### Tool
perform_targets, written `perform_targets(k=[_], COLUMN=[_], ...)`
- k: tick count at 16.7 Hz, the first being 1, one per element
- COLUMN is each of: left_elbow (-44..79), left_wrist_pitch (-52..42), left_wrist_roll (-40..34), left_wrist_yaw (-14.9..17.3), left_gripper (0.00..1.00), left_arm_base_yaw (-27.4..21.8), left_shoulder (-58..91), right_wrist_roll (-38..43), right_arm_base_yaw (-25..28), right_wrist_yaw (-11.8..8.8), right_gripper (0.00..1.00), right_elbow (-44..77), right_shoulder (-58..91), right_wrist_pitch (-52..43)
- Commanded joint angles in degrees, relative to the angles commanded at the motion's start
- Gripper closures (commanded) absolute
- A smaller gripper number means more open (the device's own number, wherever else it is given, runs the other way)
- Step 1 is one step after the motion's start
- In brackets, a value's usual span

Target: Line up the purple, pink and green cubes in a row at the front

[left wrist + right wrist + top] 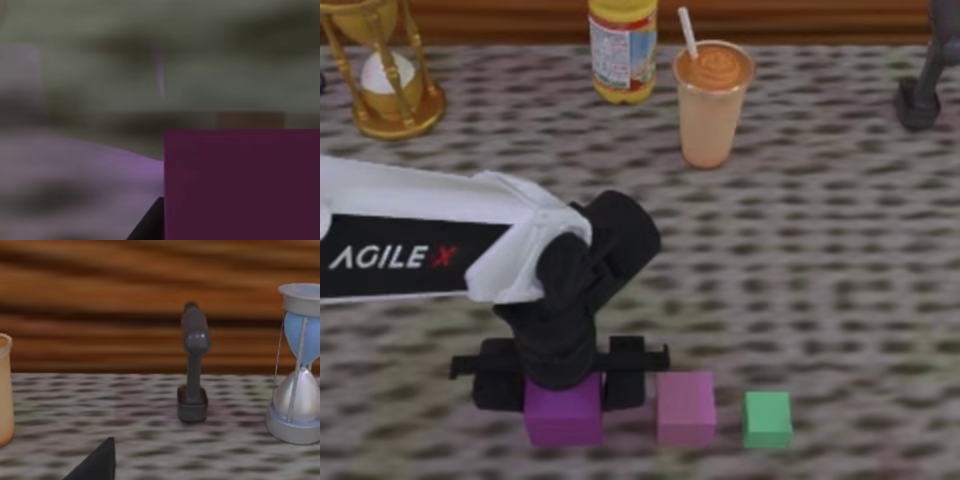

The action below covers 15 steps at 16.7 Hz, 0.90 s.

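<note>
Three cubes stand in a row near the table's front edge. The purple cube (563, 412) is leftmost, the pink cube (685, 407) is beside it, and the small green cube (767, 419) is at the right. My left gripper (563, 385) reaches down over the purple cube with one finger against each side, shut on it. In the left wrist view the purple cube (240, 185) fills the near side, with a dark fingertip (150, 225) touching its edge. My right gripper (160, 475) is parked out of the top view and stands open with nothing in it; one fingertip (102, 462) shows.
Along the back stand a gold hourglass (390, 75), a yellow bottle (622, 45) and an orange drink cup (712, 100) with a straw. A dark upright tool (918, 90) is at the back right. The right wrist view shows the tool (192, 370) and a blue hourglass (300, 365).
</note>
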Motion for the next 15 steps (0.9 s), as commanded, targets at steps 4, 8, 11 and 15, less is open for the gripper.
perform_targets(k=[4,8,11,15], left_elbow=[0.0,0.0,0.0,0.2], left_wrist_pitch=[0.0,0.0,0.0,-0.2], left_wrist_roll=[0.0,0.0,0.0,0.0], left_wrist_yaw=[0.0,0.0,0.0,0.0], left_gripper=[0.10,0.00,0.00,0.00], left_arm_base_yaw=[0.0,0.0,0.0,0.1], left_shoulder=[0.0,0.0,0.0,-0.1], right_wrist_roll=[0.0,0.0,0.0,0.0], right_arm_base_yaw=[0.0,0.0,0.0,0.0], right_wrist_yaw=[0.0,0.0,0.0,0.0], right_gripper=[0.00,0.00,0.00,0.00], right_elbow=[0.0,0.0,0.0,0.0], right_shoulder=[0.0,0.0,0.0,0.0], right_wrist_pitch=[0.0,0.0,0.0,0.0])
